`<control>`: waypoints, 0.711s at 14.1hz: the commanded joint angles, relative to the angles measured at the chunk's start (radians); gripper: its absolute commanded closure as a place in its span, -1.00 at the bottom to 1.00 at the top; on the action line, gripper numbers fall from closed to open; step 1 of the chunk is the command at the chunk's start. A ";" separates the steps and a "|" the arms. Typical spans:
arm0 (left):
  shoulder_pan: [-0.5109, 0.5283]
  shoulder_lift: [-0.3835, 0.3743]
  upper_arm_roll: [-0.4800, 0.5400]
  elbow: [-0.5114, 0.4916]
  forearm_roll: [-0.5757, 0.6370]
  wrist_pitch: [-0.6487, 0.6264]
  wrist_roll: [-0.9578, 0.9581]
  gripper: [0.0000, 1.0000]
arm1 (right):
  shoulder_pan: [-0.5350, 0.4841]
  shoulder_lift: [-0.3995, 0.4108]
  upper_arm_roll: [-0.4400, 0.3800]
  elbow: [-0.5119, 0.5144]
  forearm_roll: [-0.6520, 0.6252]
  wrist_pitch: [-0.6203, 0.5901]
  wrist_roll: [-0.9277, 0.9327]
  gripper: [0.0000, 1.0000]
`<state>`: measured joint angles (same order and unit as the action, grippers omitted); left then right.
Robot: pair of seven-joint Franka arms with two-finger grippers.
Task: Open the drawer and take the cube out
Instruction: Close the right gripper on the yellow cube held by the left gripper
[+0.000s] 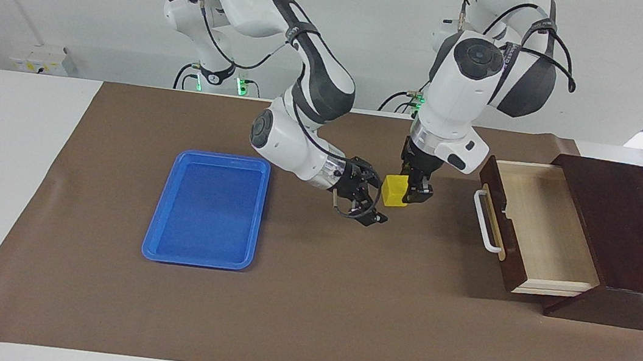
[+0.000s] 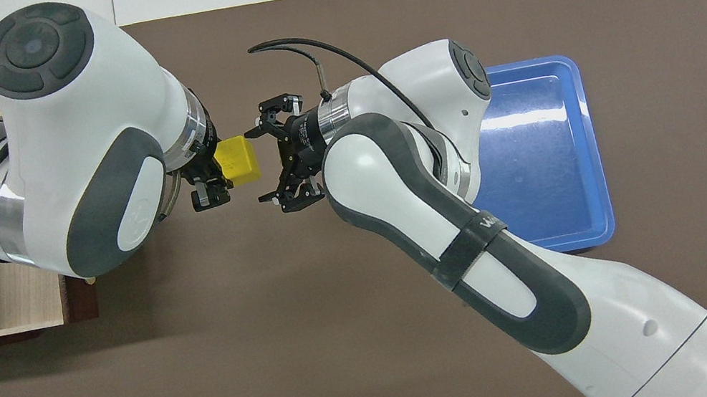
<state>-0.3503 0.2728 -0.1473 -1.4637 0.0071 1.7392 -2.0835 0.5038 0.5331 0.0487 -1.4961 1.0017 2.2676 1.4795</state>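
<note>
- brown mat covers most of the frame
- drawer at the right in the facing view, pulled out of its dark box, nothing showing inside
- blue tray left of centre, bare
- left gripper mid-frame, clamped on the yellow cube, held up off the mat
- right gripper jaws spread wide, just left of the cube, not gripping it

Your layout, by the overhead view's clock face: the drawer stood pulled out of its box at nine o'clock, at the left arm's end. The cube hung over the mat near centre, toward ten. The tray lay at three o'clock, on the mat.
</note>
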 commanded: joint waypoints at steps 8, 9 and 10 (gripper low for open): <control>-0.013 0.006 0.014 -0.009 -0.010 0.028 -0.010 1.00 | 0.021 0.038 -0.001 0.092 -0.055 -0.034 0.102 -1.00; -0.013 0.006 0.014 -0.010 -0.010 0.028 -0.010 1.00 | 0.022 0.041 -0.001 0.099 -0.058 -0.034 0.110 -1.00; -0.013 0.005 0.014 -0.010 -0.010 0.028 -0.010 1.00 | 0.022 0.042 -0.001 0.105 -0.064 -0.036 0.113 -1.00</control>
<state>-0.3503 0.2786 -0.1464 -1.4688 0.0071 1.7516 -2.0842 0.5302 0.5425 0.0459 -1.4467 0.9765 2.2552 1.5489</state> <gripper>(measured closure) 0.449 0.000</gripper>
